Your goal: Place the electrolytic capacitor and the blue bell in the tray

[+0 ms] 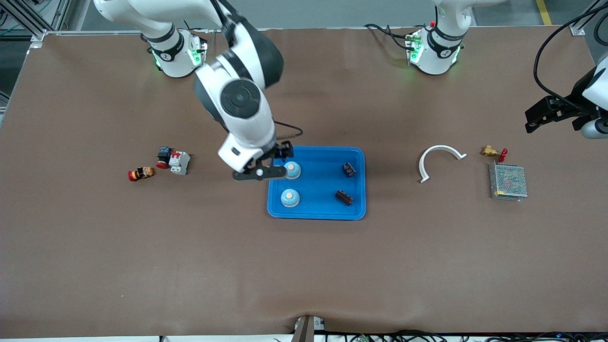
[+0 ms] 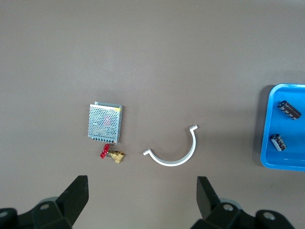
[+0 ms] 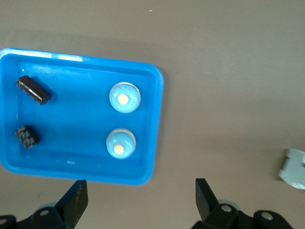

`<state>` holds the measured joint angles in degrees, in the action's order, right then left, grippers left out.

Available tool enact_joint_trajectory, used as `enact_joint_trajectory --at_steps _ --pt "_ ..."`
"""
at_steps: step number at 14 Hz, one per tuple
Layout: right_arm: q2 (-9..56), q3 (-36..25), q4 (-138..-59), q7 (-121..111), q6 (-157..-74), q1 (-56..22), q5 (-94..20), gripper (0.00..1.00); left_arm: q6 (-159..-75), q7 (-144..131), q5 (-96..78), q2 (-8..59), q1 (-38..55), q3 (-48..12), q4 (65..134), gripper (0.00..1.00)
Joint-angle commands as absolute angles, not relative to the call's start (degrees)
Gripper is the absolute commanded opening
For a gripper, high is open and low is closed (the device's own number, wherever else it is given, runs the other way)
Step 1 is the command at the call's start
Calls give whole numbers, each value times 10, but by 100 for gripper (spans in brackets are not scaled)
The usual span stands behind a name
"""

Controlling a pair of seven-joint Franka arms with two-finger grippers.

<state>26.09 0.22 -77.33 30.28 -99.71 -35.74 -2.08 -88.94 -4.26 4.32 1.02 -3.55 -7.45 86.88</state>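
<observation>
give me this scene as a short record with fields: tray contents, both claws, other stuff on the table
tray: shallow bright-blue plastic tray, mid-table
in tray: two pale-blue round bells at the right arm's end; two dark capacitors at the left arm's end
right claw: open, over the tray's edge by the bells, holding nothing
left claw: open, waiting over the left arm's end of the table
left arm's end: white curved plastic clip, brass valve with red handle, perforated metal box
right arm's end: small red, black and white parts
</observation>
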Motion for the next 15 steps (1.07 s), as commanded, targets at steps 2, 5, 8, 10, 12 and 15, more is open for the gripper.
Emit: enact_joint_trajectory --at_steps 2,5,8,10,12,15 --pt "147 8 -861 269 -963 -327 -18 100 -889 -34 40 19 -34 -73 853 100" --pt "88 6 -891 225 -926 -306 -18 100 -889 -34 40 19 -33 -73 853 100" --pt "21 6 -937 162 -904 -263 -18 100 -889 -34 39 19 -34 -73 853 100" --pt "-21 6 -977 126 -904 -230 -18 100 -889 -34 39 19 -33 -73 852 100" --pt "-51 5 -1005 79 -904 -193 -18 100 -889 -34 40 19 -33 -73 849 100" --pt "-73 5 -1029 34 -904 -126 -18 100 -889 -34 40 19 -33 -73 849 100"
